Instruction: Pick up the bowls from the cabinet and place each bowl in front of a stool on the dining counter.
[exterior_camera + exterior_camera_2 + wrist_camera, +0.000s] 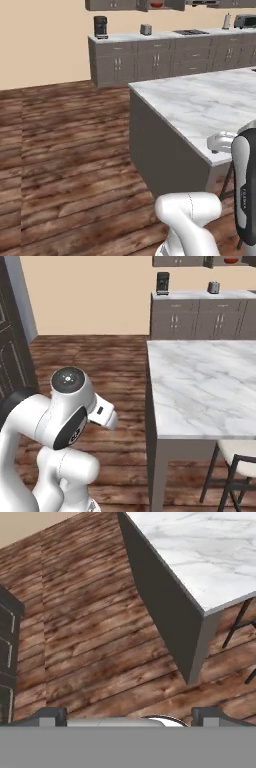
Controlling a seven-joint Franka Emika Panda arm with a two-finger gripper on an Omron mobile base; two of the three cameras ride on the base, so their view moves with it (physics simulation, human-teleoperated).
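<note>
You are seeing one red bowl sitting in the cabinet, far beyond your wide, empty jaws.

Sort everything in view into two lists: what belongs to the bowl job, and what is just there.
Belongs to the job:
plain bright red bowl in the open grey-brown wall cabinet
white marble dining counter
cream-seated stool

Just there:
black coffee machine
small grey toaster
grey drawer cabinets

Dining counter white marble, grey veins; red bowl in grey-brown cabinet; stool cream seat.
</note>
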